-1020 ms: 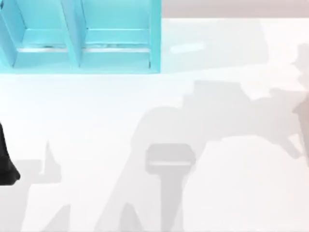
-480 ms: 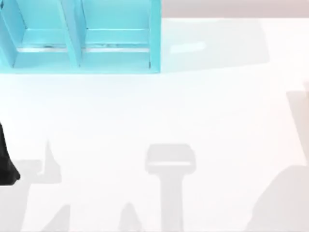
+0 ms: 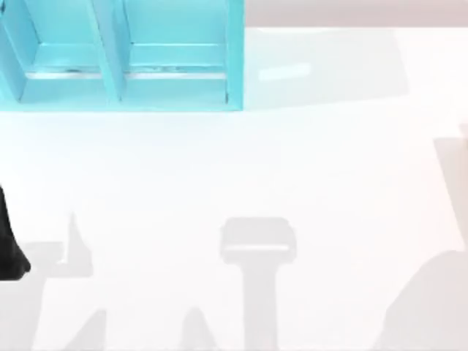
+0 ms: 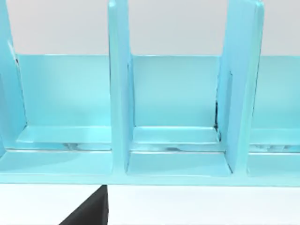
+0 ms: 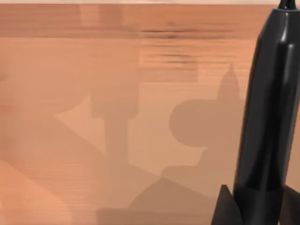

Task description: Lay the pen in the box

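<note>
The box (image 3: 234, 58) is a light blue open rack with upright dividers, at the table's far left. In the left wrist view the box (image 4: 119, 93) stands close ahead, its compartments bare. The pen (image 5: 269, 103) is a glossy black barrel in the right wrist view. It stands up between the dark fingers (image 5: 225, 208) of my right gripper (image 5: 258, 204), which is shut on its lower end. A black piece of my left arm (image 3: 9, 245) sits at the table's left edge, in front of the box.
The white table (image 3: 241, 161) carries grey shadows of the arms near its front and right edge. A brown wood-grain surface (image 5: 93, 93) lies behind the pen in the right wrist view. A black wedge (image 4: 89, 213) shows below the box in the left wrist view.
The large arm shadow across the table's middle right has withdrawn to the front right corner. The pale arm part at the right edge has shrunk to a small sliver. The left arm has not moved.
</note>
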